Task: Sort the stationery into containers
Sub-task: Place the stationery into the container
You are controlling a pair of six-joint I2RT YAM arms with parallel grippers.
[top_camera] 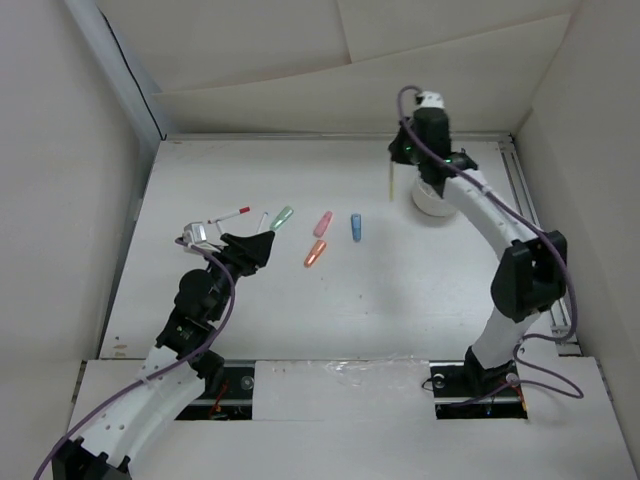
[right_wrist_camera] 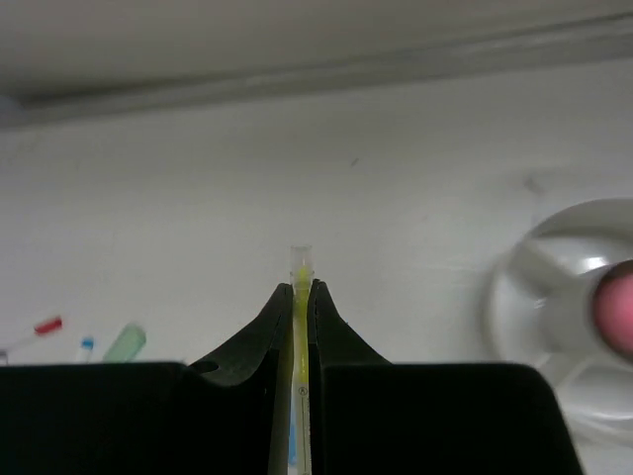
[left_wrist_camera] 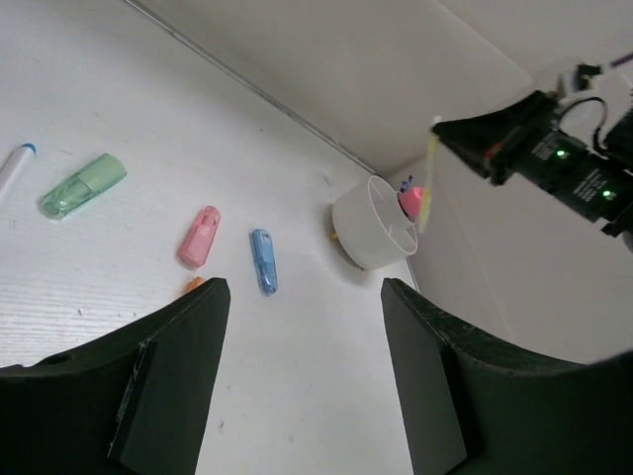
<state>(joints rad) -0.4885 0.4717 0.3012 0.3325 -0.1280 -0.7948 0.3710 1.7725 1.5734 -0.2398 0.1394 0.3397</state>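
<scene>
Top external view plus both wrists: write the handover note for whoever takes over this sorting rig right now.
Left gripper: open, empty, over the table near the loose markers.
Right gripper: shut on a thin yellow pen, held beside the white cup, not in it.
Done: one pink item sits in the cup.
Left: drop the yellow pen in. Then sort the green marker, pink marker, blue marker, orange marker, red-tipped pen and blue-tipped pen, all lying on the table.

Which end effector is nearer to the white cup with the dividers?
Right. The right end effector, shut on a yellow pen, hovers just beside the white cup; the open left end effector is far off, by the green marker.
</scene>
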